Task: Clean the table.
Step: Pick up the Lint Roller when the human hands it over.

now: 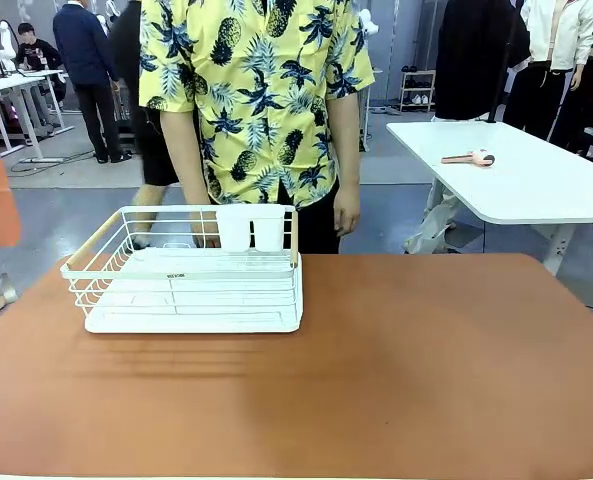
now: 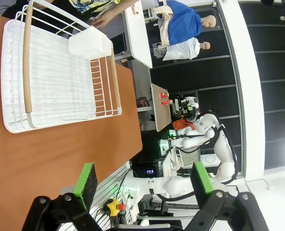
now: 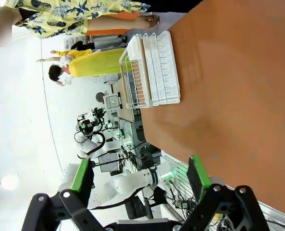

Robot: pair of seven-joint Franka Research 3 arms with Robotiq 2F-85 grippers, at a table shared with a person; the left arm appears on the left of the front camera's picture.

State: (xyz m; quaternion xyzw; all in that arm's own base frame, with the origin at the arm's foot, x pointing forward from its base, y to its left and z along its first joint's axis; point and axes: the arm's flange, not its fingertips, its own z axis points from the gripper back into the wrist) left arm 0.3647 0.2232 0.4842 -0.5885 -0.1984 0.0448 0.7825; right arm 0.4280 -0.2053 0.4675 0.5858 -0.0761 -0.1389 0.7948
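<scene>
Wire rack point(image 1: 196, 318) at ten o'clock on the tabletop point(image 1: 426, 370), apparently leaving wiping room; both arms' jaws released, empty.

We find the reddish-brown table point(image 1: 426, 370) across the lower half of the frame. A white wire rack point(image 1: 191, 295) with wooden side handles stands on it at centre left, with a white cup holder point(image 1: 251, 228) on its far rim. A person point(image 1: 256, 100) in a yellow pineapple shirt stands behind the rack, one hand point(image 1: 347, 215) hanging. At upper right, a white-topped table point(image 1: 536, 195) bears a pink object point(image 1: 471, 157).
</scene>
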